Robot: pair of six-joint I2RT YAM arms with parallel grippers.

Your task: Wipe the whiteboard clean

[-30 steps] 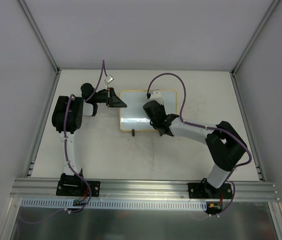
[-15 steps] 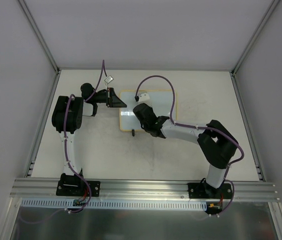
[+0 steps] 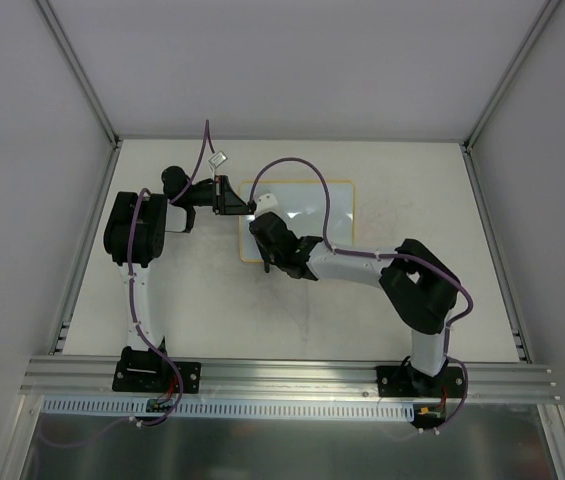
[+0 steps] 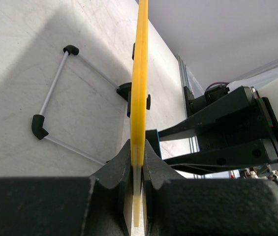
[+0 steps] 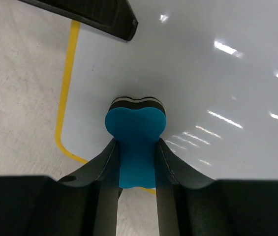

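The whiteboard [image 3: 327,215], glossy white with a thin yellow frame, is held level above the back middle of the table. My left gripper [image 3: 240,204] is shut on its left edge; the left wrist view shows the yellow frame [image 4: 139,73] edge-on between the jaws. My right gripper [image 3: 267,240] is shut on a blue eraser [image 5: 135,132] and presses it onto the board's surface [image 5: 212,73] near the front left corner. The board looks clean where it shows. One black foot [image 4: 129,93] shows in the left wrist view.
A white wire stand with black corner pieces [image 4: 55,83] shows beside the board in the left wrist view. Grey walls and metal rails [image 3: 87,240] bound the table. A purple cable [image 3: 292,170] loops over the board.
My right gripper has swept the eraser leftward across the board, from its middle to its front left corner. The left arm has not moved.
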